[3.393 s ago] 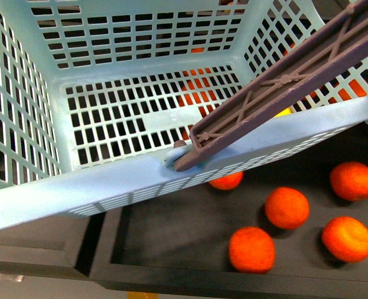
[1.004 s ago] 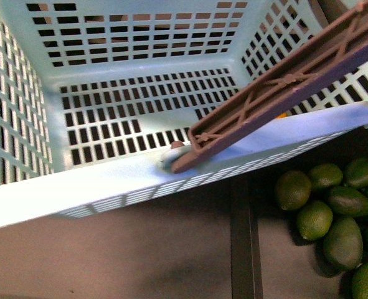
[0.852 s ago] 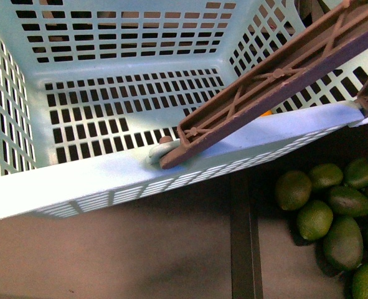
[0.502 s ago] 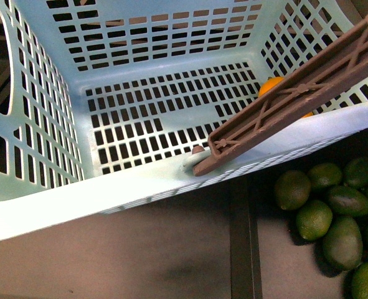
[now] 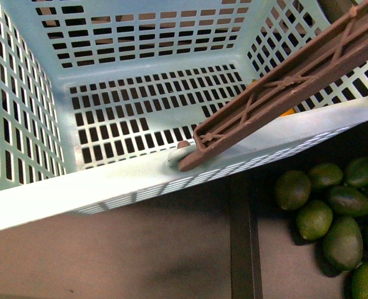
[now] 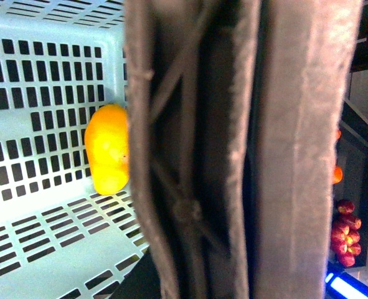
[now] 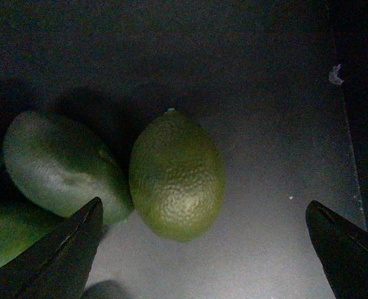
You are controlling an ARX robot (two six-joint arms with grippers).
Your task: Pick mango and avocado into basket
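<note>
The teal basket [image 5: 109, 187] fills the upper front view, its brown handle [image 5: 283, 87] slanting across the right. The yellow-orange mango [image 6: 108, 148] lies on the basket floor; in the front view only a sliver of it [image 5: 287, 113] shows under the handle. My left gripper is shut on the basket's handle [image 6: 233, 156], which fills the left wrist view and hides the fingers. My right gripper [image 7: 205, 249] is open, just above an olive-green avocado [image 7: 177, 174] that lies between its fingertips [image 7: 65, 249], not touched. Neither gripper shows in the front view.
Several avocados [image 5: 324, 218] lie heaped in a dark bin below the basket's right corner; another [image 7: 59, 165] touches the one under my gripper. A dark divider [image 5: 240, 237] bounds the bin on the left. Red fruits [image 6: 345, 224] show on a shelf far off.
The bin under the basket has changed from oranges to avocados. The basket has swung left and back again. Half a second ago more of the mango showed.
</note>
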